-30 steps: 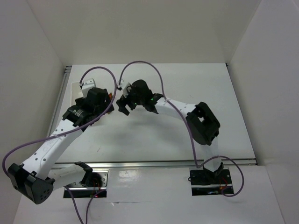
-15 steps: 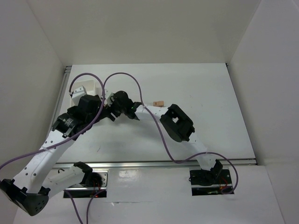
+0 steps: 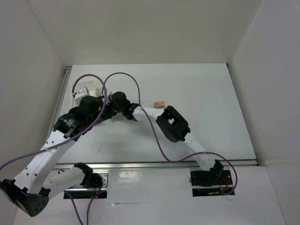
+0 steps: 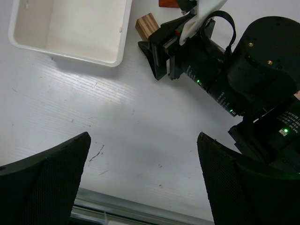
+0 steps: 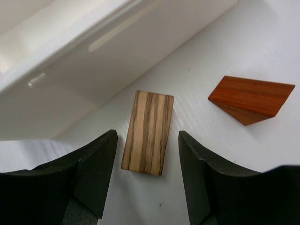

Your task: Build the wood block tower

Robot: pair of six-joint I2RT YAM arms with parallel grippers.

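Two spread right gripper (image 5: 147, 140) fingers (image 5: 89, 178) flank the striped tan wooden block (image 5: 148, 131); skewed closure may twist it toward the white plastic tray (image 5: 70, 61), eleven o'clock. Left gripper (image 4: 143, 180) gapes.

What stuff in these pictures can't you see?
1. Top view: the left arm and right arm cover the striped block and red wedge.
2. Left wrist view: the top edge cuts off the red wedge; the right gripper hides part of the striped block.
3. Right wrist view: the tray shows only its outer wall, rim and part of its inside.
4. Top view: the small tan block is too small for detail.
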